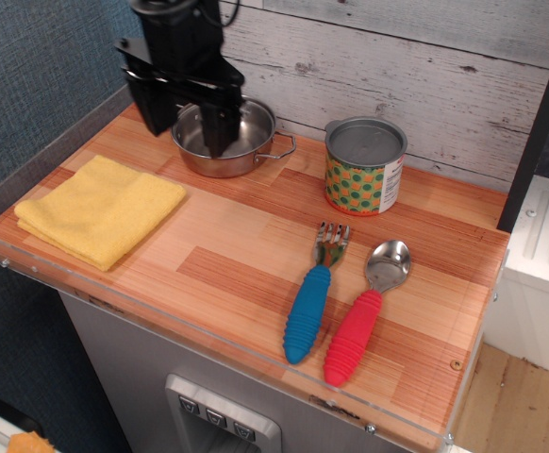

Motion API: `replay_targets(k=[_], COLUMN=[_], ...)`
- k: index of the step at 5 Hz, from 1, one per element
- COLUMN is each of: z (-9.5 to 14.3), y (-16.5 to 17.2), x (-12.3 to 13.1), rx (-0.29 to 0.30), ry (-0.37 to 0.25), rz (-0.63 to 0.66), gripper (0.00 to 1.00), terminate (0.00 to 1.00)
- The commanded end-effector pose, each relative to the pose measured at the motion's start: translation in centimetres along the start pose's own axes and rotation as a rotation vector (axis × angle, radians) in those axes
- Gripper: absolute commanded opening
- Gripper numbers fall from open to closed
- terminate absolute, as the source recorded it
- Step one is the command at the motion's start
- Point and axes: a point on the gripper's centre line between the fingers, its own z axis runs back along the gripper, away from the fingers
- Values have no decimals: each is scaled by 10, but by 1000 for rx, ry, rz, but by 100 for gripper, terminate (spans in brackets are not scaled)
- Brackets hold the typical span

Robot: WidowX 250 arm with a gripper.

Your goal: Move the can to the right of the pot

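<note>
The can (365, 165) stands upright on the wooden counter at the back, right of the pot (241, 140), with a gap between them. It has a grey lid and a green-and-orange dotted label with a white panel. The shiny steel pot sits at the back left, one wire handle pointing right toward the can. My black gripper (186, 123) hangs over the pot's left side, partly covering it. Its two fingers (220, 126) are spread apart and hold nothing. It is well left of the can.
A folded yellow cloth (98, 208) lies at the front left. A blue-handled fork (314, 293) and a red-handled spoon (365, 313) lie at the front right. A wooden plank wall runs behind the counter. A clear raised rim edges the counter's left and front.
</note>
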Motion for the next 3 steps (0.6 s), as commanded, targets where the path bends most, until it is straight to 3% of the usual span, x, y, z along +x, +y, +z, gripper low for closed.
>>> replay_targets(k=[1,2,3], z=[35,35,35], y=[37,37,37], x=[-22,-22,-22], rx=[38,38,38], ry=[-75,-75,-75], rz=[228,228,228], gripper=[100,100,100], terminate=[0,0,100])
